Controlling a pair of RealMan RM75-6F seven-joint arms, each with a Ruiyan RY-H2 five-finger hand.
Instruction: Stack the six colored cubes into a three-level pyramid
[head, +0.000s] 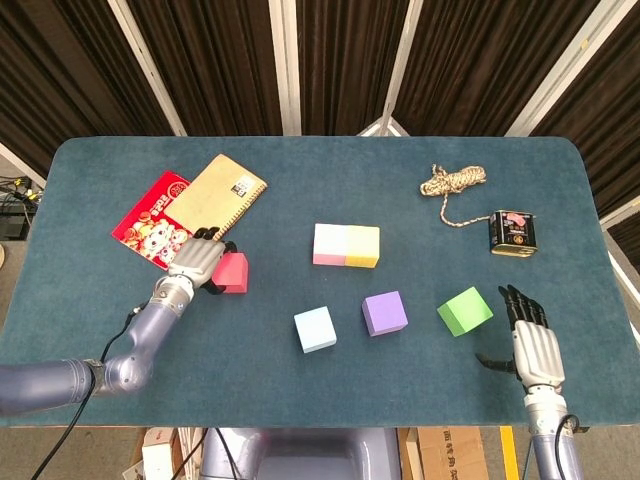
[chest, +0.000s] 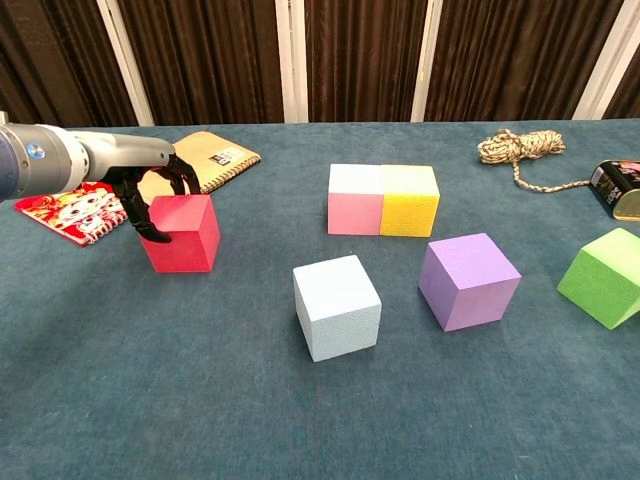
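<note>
Six cubes are being carried by the desk (head: 100, 190), none yet stacked. The pink cube (head: 329, 245) and yellow cube (head: 363, 246) are lying touching, side by side, at the middle. Nearer, the light blue cube (head: 315, 329), purple cube (head: 385, 313) and green cube (head: 465, 311) are standing apart. The red cube (chest: 182, 233) is being grasped at far left by the left hand (head: 197, 262), its thumb on the near face and fingers (chest: 150, 196) on the far face. From there the pink-yellow pair is lying well to the right, so a rightward carry is probably being called for. The right hand (head: 530, 345) is resting released, just near-right of the green cube.
</note>
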